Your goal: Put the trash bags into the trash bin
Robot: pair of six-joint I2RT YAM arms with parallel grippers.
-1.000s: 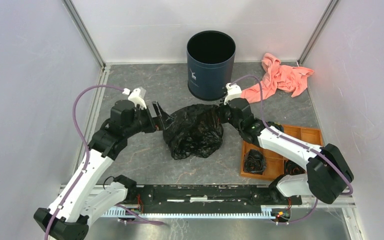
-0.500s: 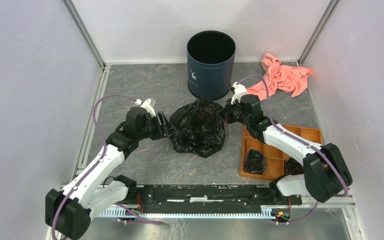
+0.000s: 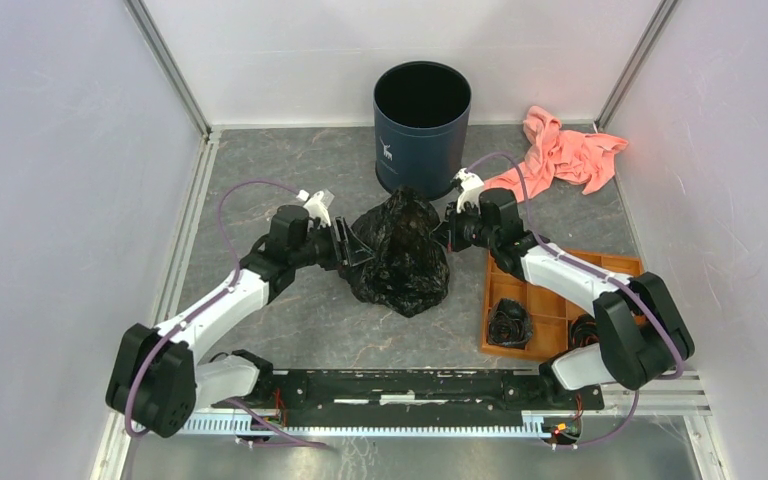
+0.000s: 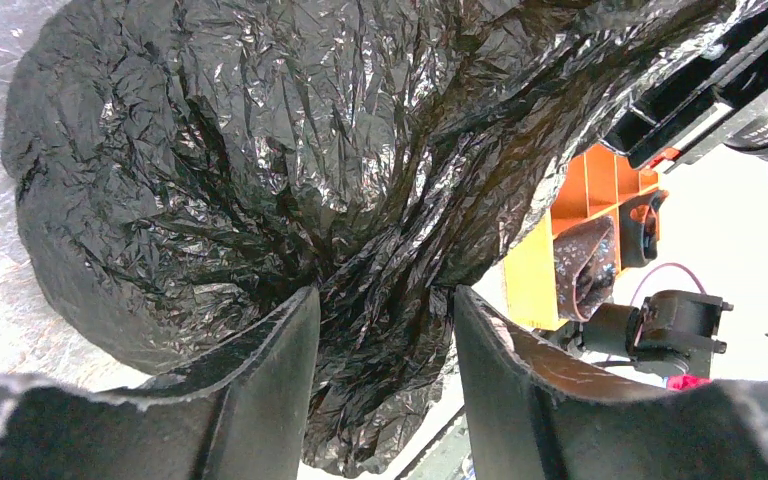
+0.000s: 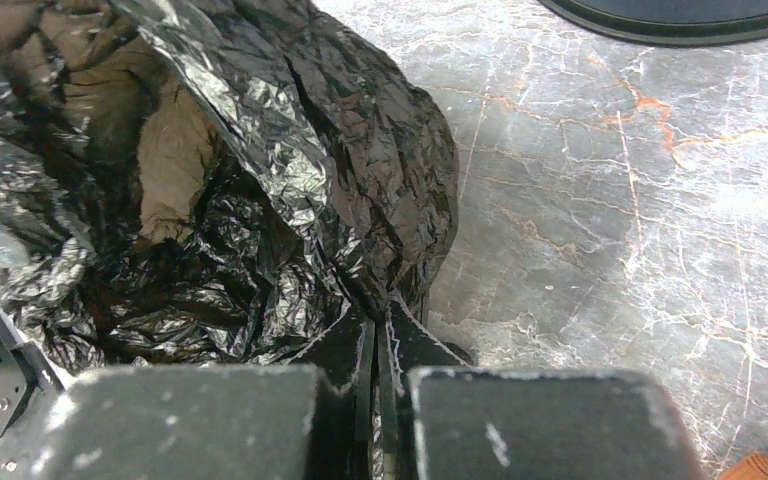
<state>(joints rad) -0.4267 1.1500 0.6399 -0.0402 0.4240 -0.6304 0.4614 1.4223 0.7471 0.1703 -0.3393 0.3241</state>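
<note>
The trash bag (image 3: 400, 250), a crumpled glossy black film, lies bunched on the grey table just in front of the dark navy trash bin (image 3: 422, 130), which stands upright and open. My left gripper (image 3: 353, 243) presses into the bag's left side. In the left wrist view its fingers (image 4: 385, 300) stand partly apart, with a thick fold of the bag (image 4: 260, 150) loose between them. My right gripper (image 3: 447, 232) is at the bag's right edge. Seen from the right wrist, it (image 5: 375, 315) is shut tight on a thin edge of the film (image 5: 260, 200).
An orange compartment tray (image 3: 560, 300) with small black rolls (image 3: 508, 322) sits right of the bag, under the right arm. A salmon-pink cloth (image 3: 560, 155) lies at the back right. White walls enclose the table on three sides.
The left arm has swung right and its gripper has narrowed onto the bag's left side. The right gripper moved slightly down. The bag is bunched narrower and taller between the two grippers.
</note>
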